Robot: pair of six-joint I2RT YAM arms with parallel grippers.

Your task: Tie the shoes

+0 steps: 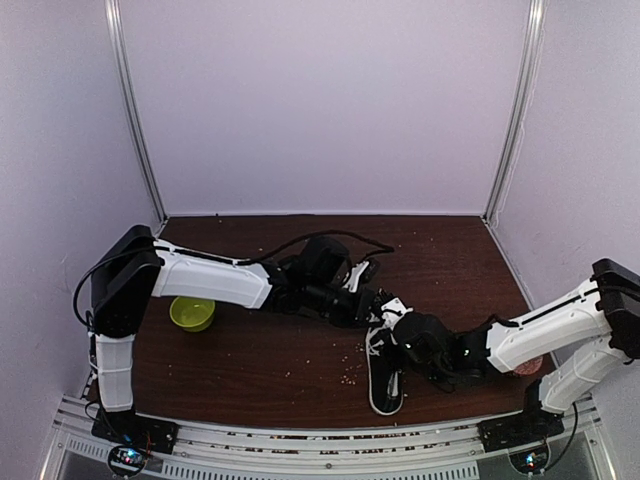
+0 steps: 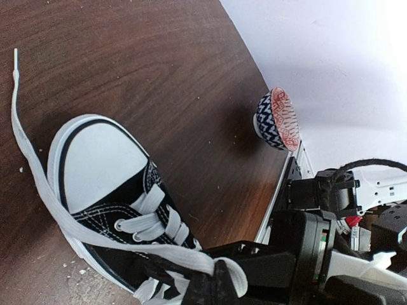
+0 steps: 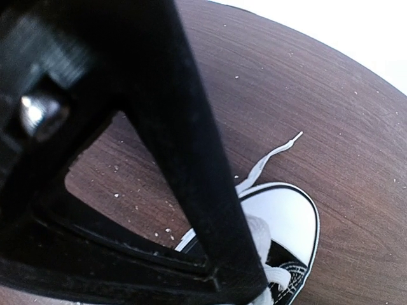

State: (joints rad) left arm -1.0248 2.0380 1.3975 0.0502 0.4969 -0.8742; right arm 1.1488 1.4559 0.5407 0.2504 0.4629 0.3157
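The black sneaker [image 1: 387, 378] with a white toe cap lies at the table's near middle, toe toward the back edge. My left gripper [image 1: 372, 312] reaches over its laces. In the left wrist view the gripper [image 2: 219, 279] is shut on a white lace [image 2: 38, 184], which runs from the jaws across the eyelets and past the toe cap [image 2: 95, 162]. My right gripper [image 1: 403, 335] is at the shoe's laces beside the left one. In the right wrist view a black finger [image 3: 191, 159] fills the frame, with lace [image 3: 257, 232] bunched against it above the toe cap [image 3: 289, 216]. Its jaws are hidden.
A green bowl [image 1: 192, 312] sits inside the bend of the left arm. A patterned bowl [image 1: 527, 367] stands by the right arm, on its side in the left wrist view [image 2: 276, 119]. Crumbs [image 1: 350, 368] lie left of the shoe. Walls enclose three sides of the table.
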